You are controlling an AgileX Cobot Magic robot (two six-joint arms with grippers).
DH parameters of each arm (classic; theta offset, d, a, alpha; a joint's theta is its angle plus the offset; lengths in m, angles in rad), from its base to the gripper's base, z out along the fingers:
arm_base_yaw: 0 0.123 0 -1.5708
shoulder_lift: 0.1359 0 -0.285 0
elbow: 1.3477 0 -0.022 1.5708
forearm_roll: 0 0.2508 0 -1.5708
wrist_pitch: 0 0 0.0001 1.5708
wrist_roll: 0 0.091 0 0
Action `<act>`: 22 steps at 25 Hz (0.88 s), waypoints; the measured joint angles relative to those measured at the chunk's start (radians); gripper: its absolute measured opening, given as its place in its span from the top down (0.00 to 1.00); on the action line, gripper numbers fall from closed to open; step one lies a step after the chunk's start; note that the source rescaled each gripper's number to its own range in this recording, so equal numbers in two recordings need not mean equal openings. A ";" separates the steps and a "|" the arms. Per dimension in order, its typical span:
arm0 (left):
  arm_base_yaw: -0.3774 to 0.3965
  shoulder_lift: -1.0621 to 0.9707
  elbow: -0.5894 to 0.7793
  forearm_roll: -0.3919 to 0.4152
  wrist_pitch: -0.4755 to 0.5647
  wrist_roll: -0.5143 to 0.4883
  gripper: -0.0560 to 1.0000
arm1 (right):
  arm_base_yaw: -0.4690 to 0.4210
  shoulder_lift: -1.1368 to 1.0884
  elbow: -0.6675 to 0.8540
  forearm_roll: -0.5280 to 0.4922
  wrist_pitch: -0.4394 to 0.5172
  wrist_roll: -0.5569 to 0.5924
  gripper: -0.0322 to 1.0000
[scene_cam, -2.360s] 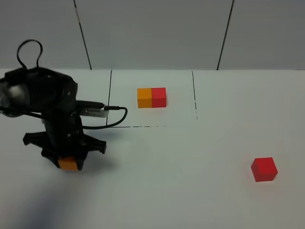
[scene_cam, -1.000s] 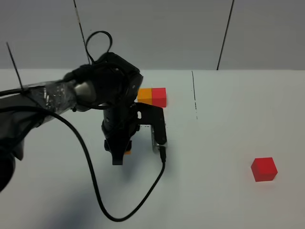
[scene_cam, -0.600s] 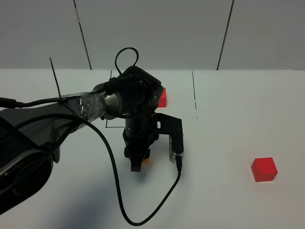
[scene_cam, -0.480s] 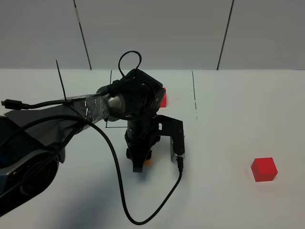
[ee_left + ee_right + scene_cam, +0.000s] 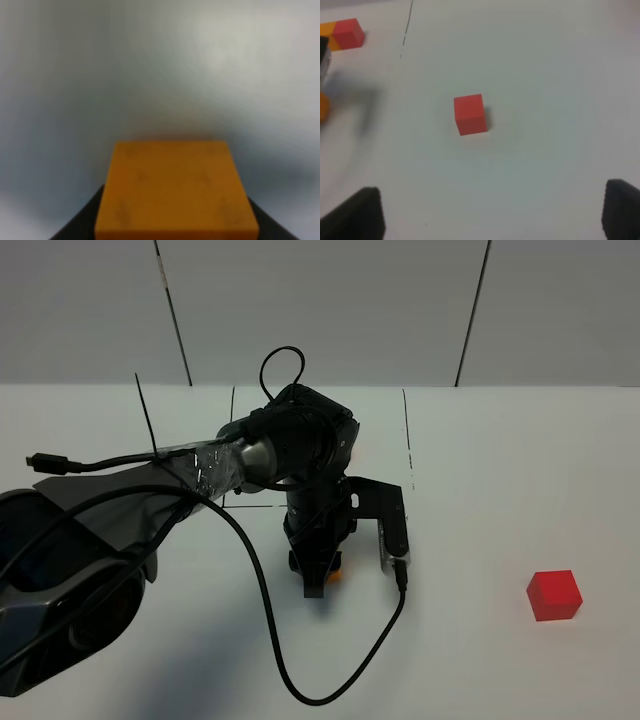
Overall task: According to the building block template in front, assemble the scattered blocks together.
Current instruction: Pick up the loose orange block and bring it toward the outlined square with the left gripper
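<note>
Left end effector [image 5: 320, 578] pinches a plain matte orange cube [image 5: 175, 190]; right end effector [image 5: 487, 215], spread wide, faces a matte red cube [image 5: 470, 114] on the white counter [image 5: 560, 75].

The high camera looked down over the white tabletop [image 5: 500, 470] from well back. The left wrist camera sat tight behind the matte orange cube [image 5: 175, 190] in the left gripper [image 5: 175, 235]. The right wrist camera looked from farther off at the matte red cube [image 5: 470, 114] ahead of the right gripper [image 5: 492, 222], a cube the high view shared.
</note>
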State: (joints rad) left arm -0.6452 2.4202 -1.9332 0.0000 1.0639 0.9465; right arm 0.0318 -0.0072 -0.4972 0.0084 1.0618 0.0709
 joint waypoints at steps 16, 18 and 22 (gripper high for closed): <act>-0.017 0.015 -0.009 0.019 0.013 0.010 0.95 | 0.000 0.000 0.000 0.000 0.000 0.000 0.25; -0.019 0.015 -0.009 0.023 0.013 0.010 0.95 | 0.000 0.000 0.000 0.000 0.000 0.000 0.25; -0.019 0.015 -0.009 0.024 0.017 0.010 0.92 | 0.000 0.000 0.000 0.000 0.000 0.000 0.25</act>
State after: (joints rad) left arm -0.6641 2.4353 -1.9426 0.0242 1.0806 0.9563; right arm 0.0318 -0.0072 -0.4972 0.0084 1.0618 0.0709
